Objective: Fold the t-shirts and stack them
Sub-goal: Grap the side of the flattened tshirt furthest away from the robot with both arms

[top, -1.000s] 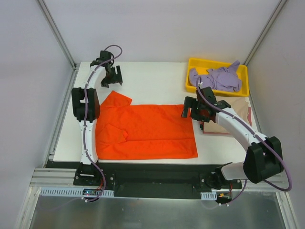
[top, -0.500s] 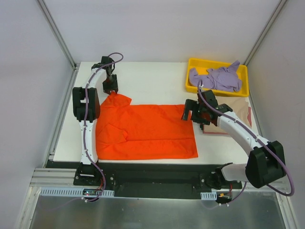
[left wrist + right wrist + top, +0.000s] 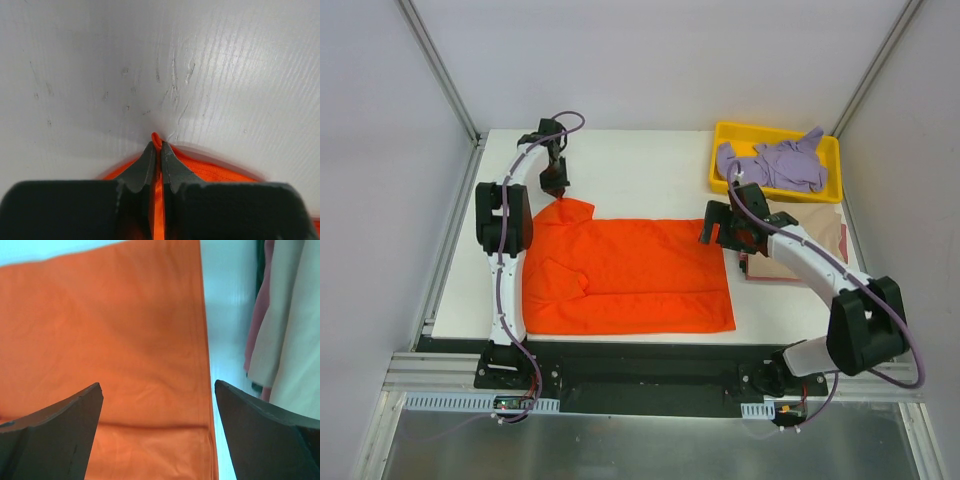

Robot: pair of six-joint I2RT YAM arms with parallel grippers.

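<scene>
An orange-red t-shirt [image 3: 620, 275] lies spread flat across the middle of the table. My left gripper [image 3: 556, 184] is shut on the tip of its far-left sleeve [image 3: 156, 138], a pinch of orange cloth showing between the closed fingers. My right gripper [image 3: 718, 232] hovers open over the shirt's far-right hem corner [image 3: 197, 340], nothing between its fingers. A lavender-purple t-shirt [image 3: 775, 165] is crumpled in the yellow tray. A tan-beige t-shirt [image 3: 810, 245] lies folded on the table at the right, partly hidden by my right arm.
The yellow tray [image 3: 830, 150] stands at the table's back right corner. Bare white table [image 3: 640, 165] stretches behind the orange shirt. Grey enclosure walls and metal posts bound the table on both sides.
My left gripper came down onto the orange shirt's sleeve tip and closed on it. My right gripper shifted slightly over the shirt's right hem and stayed open.
</scene>
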